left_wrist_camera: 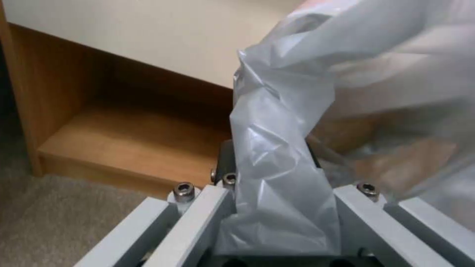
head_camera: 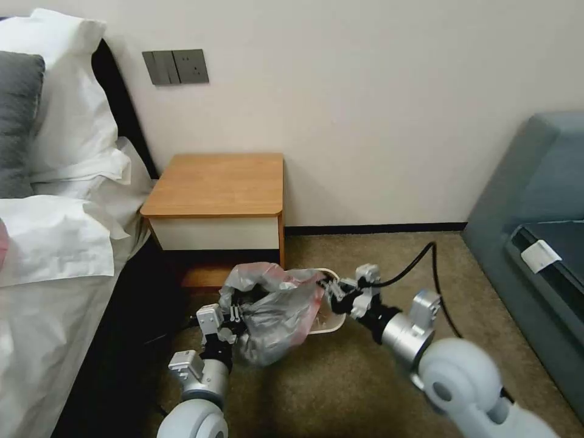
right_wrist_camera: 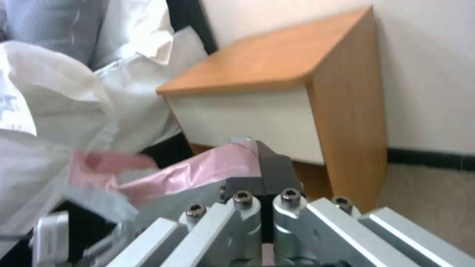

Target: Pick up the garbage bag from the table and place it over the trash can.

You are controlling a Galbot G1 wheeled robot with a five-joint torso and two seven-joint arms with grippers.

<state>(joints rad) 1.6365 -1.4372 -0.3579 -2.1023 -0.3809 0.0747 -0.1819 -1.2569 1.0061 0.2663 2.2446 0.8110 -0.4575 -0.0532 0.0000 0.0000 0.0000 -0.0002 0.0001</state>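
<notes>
The crinkled grey garbage bag [head_camera: 274, 313] with a pinkish rim hangs stretched between my two grippers, low over the carpet in front of the table [head_camera: 219, 185]. My left gripper [head_camera: 234, 316] is shut on the bag's near left side; the grey plastic [left_wrist_camera: 282, 178] runs up between its fingers. My right gripper [head_camera: 331, 292] is shut on the pink rim [right_wrist_camera: 198, 170] at the bag's right side. The cream trash can [head_camera: 331, 319] stands on the carpet behind the bag, mostly hidden, with a stretch of rim and wall showing.
A bed with white pillows [head_camera: 67, 140] and sheets lies at the left. The grey sofa [head_camera: 535, 231] stands at the right. A black cable [head_camera: 420, 258] trails from my right arm. The table's low shelf [left_wrist_camera: 124, 144] sits just beyond the bag. Open carpet lies at front centre.
</notes>
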